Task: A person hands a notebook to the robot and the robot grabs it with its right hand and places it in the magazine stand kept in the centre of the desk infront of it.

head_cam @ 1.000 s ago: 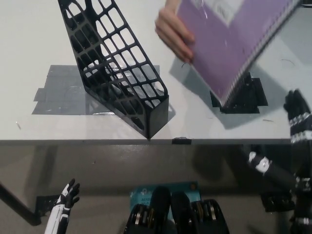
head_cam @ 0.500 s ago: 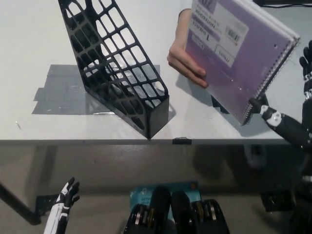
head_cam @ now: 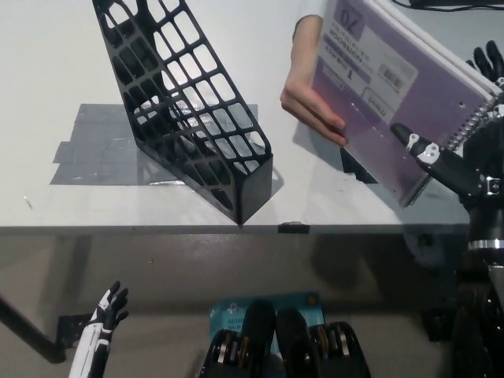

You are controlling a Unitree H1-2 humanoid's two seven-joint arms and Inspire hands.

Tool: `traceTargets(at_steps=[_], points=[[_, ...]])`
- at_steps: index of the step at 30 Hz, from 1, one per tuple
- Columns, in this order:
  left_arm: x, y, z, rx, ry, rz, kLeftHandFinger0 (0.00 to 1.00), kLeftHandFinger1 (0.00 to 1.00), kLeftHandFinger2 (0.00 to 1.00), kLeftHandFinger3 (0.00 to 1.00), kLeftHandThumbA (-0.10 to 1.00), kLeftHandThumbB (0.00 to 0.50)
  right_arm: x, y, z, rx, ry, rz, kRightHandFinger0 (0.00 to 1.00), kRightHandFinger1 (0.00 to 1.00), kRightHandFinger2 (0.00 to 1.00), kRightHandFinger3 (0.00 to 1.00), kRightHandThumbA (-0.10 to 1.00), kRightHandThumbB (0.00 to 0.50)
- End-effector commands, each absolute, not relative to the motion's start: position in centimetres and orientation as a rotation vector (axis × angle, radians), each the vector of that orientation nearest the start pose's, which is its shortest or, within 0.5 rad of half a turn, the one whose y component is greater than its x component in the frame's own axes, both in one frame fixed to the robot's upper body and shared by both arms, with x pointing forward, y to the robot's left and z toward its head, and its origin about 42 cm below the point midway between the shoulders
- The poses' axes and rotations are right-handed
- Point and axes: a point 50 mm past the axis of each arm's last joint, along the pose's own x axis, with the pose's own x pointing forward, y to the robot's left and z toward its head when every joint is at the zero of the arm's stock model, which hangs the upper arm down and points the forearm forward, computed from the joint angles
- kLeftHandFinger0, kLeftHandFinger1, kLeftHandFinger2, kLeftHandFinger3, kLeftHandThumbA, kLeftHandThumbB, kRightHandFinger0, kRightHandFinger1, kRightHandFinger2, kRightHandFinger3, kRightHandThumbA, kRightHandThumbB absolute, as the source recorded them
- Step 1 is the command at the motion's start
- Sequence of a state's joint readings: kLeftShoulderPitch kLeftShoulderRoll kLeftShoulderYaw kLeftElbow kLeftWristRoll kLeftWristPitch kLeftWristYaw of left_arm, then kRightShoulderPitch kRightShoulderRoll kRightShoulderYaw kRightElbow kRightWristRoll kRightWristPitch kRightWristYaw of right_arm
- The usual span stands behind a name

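Holding out the purple notebook (head_cam: 394,94), a person's hand (head_cam: 311,102) keeps it in the air over the right side of the desk (head_cam: 47,71). The black right hand (head_cam: 465,142) is at its lower right edge, one finger lying on the cover, but I cannot tell if it grips yet. So the handover is only starting. The black magazine stand (head_cam: 185,110) looks empty, so the putting-in is still to do. The white left hand (head_cam: 106,311) hangs low, fingers spread, holding nothing.
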State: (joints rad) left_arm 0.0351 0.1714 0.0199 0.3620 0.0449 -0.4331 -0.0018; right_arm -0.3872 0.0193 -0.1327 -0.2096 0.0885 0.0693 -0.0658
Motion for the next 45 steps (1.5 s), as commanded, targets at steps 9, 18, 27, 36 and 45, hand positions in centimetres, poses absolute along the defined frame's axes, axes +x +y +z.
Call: traceTargets(at_steps=[9, 18, 27, 36, 45], points=[[25.9, 29.3, 3.8, 0.228, -0.109, 0.003, 0.97, 1.00, 1.00, 1.00, 1.00, 0.500, 39.4, -18.7, 29.5, 0.184, -0.556, 0.007, 1.00, 1.00, 1.00, 1.00, 1.00, 0.246], [26.1, 29.1, 4.1, 0.229, -0.121, 0.004, 0.96, 1.00, 1.00, 1.00, 1.00, 0.500, 40.3, -17.0, 30.0, 0.187, -0.539, 0.053, 1.00, 1.00, 1.00, 1.00, 1.00, 0.232], [26.3, 29.2, 4.3, 0.226, -0.128, 0.004, 0.96, 1.00, 1.00, 1.00, 1.00, 0.500, 41.1, -16.7, 30.8, 0.161, -0.551, 0.081, 0.00, 0.00, 0.00, 0.00, 1.00, 0.085], [26.9, 29.4, 4.6, 0.226, -0.135, 0.001, 0.95, 1.00, 1.00, 1.00, 1.00, 0.500, 41.5, -15.9, 30.3, 0.168, -0.503, 0.083, 0.00, 0.00, 0.00, 0.00, 1.00, 0.070], [27.2, 29.3, 4.8, 0.232, -0.144, -0.003, 0.94, 1.00, 1.00, 1.00, 1.00, 0.500, 41.4, -15.7, 30.4, 0.182, -0.497, 0.057, 0.00, 0.00, 0.00, 0.00, 1.00, 0.064]])
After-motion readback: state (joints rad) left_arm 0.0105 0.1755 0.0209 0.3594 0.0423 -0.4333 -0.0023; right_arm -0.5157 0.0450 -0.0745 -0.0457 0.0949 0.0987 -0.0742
